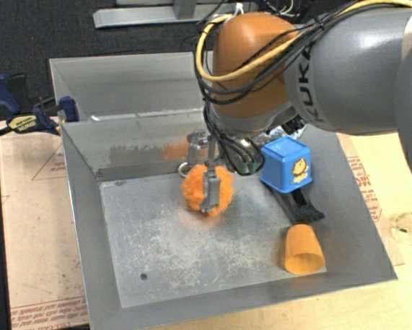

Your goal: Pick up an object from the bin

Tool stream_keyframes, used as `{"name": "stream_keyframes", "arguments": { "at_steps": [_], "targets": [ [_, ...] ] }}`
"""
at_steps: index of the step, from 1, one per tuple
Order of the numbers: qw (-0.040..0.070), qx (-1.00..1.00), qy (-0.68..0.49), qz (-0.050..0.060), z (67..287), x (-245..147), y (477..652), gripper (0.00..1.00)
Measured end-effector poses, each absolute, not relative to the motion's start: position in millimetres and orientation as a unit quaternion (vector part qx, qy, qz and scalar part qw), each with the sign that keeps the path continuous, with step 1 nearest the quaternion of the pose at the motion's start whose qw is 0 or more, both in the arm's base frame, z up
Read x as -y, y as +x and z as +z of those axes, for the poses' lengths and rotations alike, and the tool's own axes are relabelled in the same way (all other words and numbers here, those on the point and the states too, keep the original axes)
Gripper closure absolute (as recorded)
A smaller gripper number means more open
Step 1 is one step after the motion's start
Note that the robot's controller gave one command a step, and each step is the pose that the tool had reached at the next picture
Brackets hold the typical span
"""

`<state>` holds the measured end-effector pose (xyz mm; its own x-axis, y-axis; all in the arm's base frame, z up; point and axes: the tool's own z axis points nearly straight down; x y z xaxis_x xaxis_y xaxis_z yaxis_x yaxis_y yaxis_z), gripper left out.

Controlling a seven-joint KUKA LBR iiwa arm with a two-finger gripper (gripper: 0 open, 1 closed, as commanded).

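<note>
Orange ball, rough-skinned, sits between the jaws near the back wall of the grey bin, a little left of the bin's middle. From my remote station I see the jaws closed narrowly on it: one finger runs down its front face and the other stands behind its upper left. The arm comes in from the right, its orange wrist cover directly above the ball. Just right of the ball a blue cube with a yellow mark rests on the end of a black tool. An orange cup lies on its side near the front right corner, apart from the ball.
</note>
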<state>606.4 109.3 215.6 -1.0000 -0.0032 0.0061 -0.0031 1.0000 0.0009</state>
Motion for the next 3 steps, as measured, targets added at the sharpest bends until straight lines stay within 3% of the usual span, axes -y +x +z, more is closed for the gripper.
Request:
{"name": "stream_keyframes", "arguments": {
  "at_steps": [1, 2, 3],
  "targets": [
    [-0.001, 1.0, 0.001, -0.001, 221, -109, 607.9, 0.0],
    [-0.004, 1.0, 0.002, -0.002, 184, -85, 623.3, 0.0],
    [-0.002, 1.0, -0.007, -0.001, 138, -76, 613.8, 0.0]
  ]
}}
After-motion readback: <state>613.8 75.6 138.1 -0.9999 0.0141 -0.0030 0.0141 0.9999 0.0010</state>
